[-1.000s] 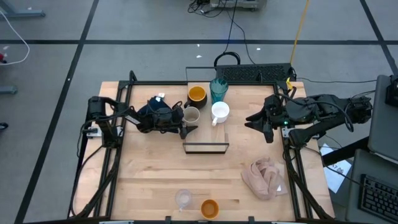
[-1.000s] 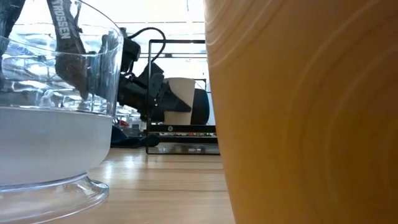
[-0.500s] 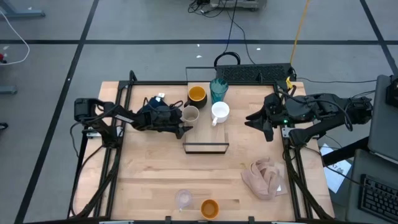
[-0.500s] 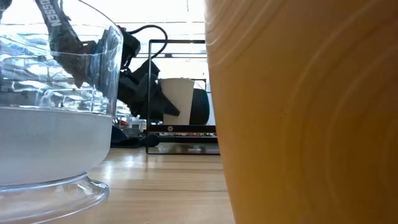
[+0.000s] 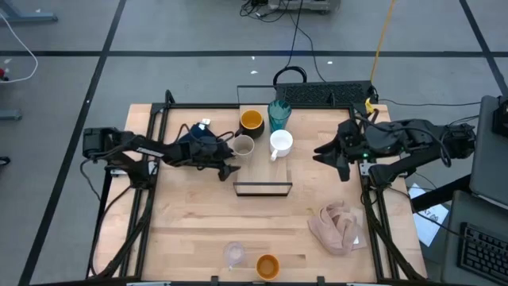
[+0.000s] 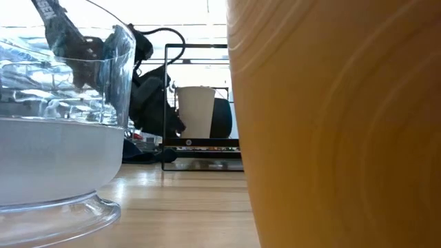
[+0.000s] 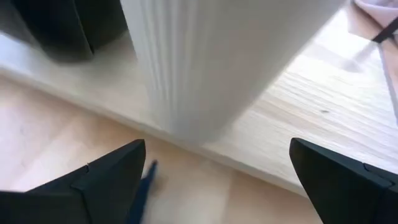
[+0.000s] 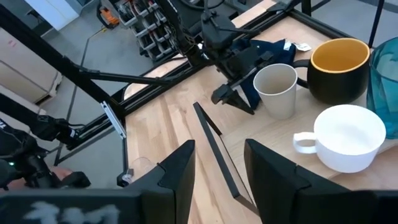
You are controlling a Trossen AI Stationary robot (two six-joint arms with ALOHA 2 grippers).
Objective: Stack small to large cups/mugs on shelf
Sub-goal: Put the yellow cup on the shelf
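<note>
Backing away from the small grey-beige cup (image 5: 243, 146), the left hand (image 5: 227, 165) stands wide and empty; the cup now sits released on the shelf (image 5: 262, 171) beside the white mug (image 5: 281, 143).

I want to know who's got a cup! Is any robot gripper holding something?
No. The left gripper is open beside the grey-beige cup, and the right gripper holds nothing.
</note>
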